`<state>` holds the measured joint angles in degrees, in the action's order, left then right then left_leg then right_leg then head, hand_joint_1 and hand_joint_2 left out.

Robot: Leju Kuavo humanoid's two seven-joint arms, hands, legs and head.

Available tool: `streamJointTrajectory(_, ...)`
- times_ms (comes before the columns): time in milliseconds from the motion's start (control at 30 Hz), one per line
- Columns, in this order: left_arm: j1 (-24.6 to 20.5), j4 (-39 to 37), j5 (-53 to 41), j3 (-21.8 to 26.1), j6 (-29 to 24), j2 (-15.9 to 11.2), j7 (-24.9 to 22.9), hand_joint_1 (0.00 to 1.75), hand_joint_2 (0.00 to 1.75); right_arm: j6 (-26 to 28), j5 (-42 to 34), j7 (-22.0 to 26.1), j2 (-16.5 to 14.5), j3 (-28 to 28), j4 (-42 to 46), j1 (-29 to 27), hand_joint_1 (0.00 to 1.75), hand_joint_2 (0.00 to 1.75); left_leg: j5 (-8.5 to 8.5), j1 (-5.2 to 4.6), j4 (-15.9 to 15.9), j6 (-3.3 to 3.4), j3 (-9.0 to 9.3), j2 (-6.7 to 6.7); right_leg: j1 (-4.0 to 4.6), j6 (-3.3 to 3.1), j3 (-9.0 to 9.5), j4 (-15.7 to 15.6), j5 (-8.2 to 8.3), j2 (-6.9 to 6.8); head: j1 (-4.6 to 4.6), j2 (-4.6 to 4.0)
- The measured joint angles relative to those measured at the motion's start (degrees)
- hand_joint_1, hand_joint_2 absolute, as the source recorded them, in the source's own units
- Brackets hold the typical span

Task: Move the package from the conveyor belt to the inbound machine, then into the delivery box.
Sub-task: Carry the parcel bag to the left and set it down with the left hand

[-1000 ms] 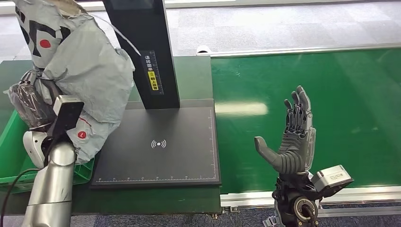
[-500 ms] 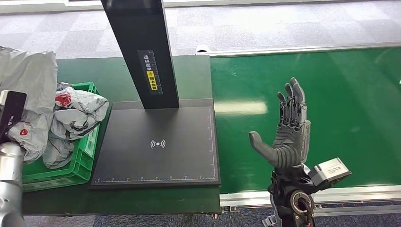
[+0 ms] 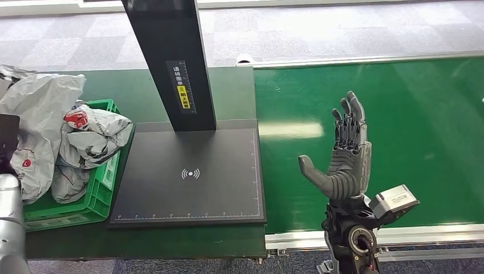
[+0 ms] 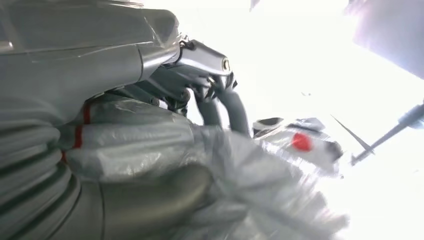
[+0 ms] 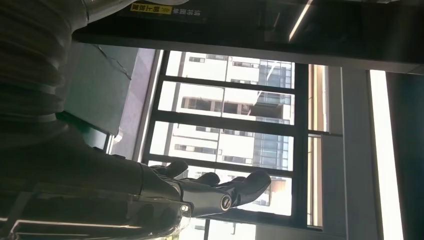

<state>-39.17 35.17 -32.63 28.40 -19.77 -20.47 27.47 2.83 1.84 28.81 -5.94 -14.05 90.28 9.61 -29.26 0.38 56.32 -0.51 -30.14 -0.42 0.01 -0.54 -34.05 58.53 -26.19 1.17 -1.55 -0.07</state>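
Observation:
A crumpled grey package [image 3: 35, 108] hangs over the left part of the green delivery box [image 3: 100, 197], at the picture's left edge. In the left wrist view my left hand [image 4: 192, 67] is letting go of this package [image 4: 150, 145], fingers over the top and thumb underneath. My silver left forearm [image 3: 10, 228] rises at the bottom left. My right hand [image 3: 345, 162] is held up, open and empty, palm toward the machine, above the near part of the green conveyor belt [image 3: 411, 131]. The inbound machine's black scan plate [image 3: 191, 188] lies bare between the box and the belt.
Other grey packages [image 3: 94, 137] lie piled in the box. The machine's black post [image 3: 171, 63] stands at the back of the plate. The belt's metal front rail [image 3: 434, 237] runs along the near edge, with grey carpet beyond the table.
My left arm has carried the package leftward off the scan plate and down over the box. My right hand has drifted slightly left and stays open.

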Motion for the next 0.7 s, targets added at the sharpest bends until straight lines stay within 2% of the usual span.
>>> streamJointTrajectory(33, 0.34, 1.47, 5.26, 0.67, 5.12, 0.81, 1.98, 0.0, 0.44, -0.08, 0.09, 0.0, -0.01, 0.0, -0.16, 0.15, 0.0, 1.75, 0.0, 0.0, 0.0, 0.0, -0.01, -0.02, 0.0, 0.0, 0.01, 0.0, 0.0, -0.01, 0.02, 0.0)
streamJointTrajectory(67, 0.88, 3.43, 9.91, 1.17, 9.55, 1.75, 3.22, 0.0, 0.44, -0.16, 0.15, 0.0, 0.0, 0.01, -0.35, 0.3, 0.0, 1.75, 0.0, 0.0, 0.0, 0.0, -0.01, -0.02, -0.01, 0.01, 0.01, 0.0, 0.0, -0.02, 0.02, 0.0)
streamJointTrajectory(133, 2.26, 8.35, 16.83, 1.6, 15.09, 3.79, 4.15, 0.0, 1.31, -0.23, 0.22, 0.0, 0.0, 0.03, -0.71, 0.51, 0.0, 1.75, 0.0, -0.01, 0.01, 0.0, -0.01, -0.01, -0.02, 0.02, 0.01, -0.02, 0.01, -0.01, 0.02, 0.0)
streamJointTrajectory(167, 3.01, 11.24, 19.16, 1.58, 16.0, 4.89, 4.15, 0.0, 1.75, -0.23, 0.23, 0.01, 0.0, 0.04, -0.88, 0.55, 0.0, 1.75, 0.0, -0.01, 0.02, 0.01, -0.02, 0.0, -0.02, 0.02, 0.01, -0.04, 0.02, -0.01, 0.01, 0.0)
streamJointTrajectory(300, 5.7, 23.33, 24.41, 0.4, 13.02, 8.93, 3.93, 0.0, 1.75, -0.22, 0.37, 0.02, -0.01, 0.08, -1.31, 0.56, 0.0, 1.75, -0.02, -0.01, 0.02, 0.01, -0.06, -0.07, -0.02, 0.02, 0.0, -0.08, 0.01, -0.03, 0.01, 0.0)
streamJointTrajectory(467, 8.65, 35.38, 28.69, -1.76, 9.64, 12.47, 4.54, 0.0, 1.75, 0.45, 0.37, 0.02, 0.01, 0.13, -1.77, 0.56, 0.0, 1.75, -0.03, -0.01, 0.02, 0.01, -0.08, -0.07, -0.02, 0.02, -0.01, -0.09, 0.01, -0.03, 0.0, 0.0)
streamJointTrajectory(700, 15.61, 49.91, 37.09, -5.57, 15.02, 16.01, 7.65, 0.0, 1.75, 0.99, 0.02, -0.14, 0.03, 0.28, -2.58, 0.55, 0.0, 1.75, -0.03, 0.0, 0.02, 0.01, -0.08, -0.08, -0.01, 0.02, -0.01, -0.09, 0.01, -0.03, 0.01, 0.0)
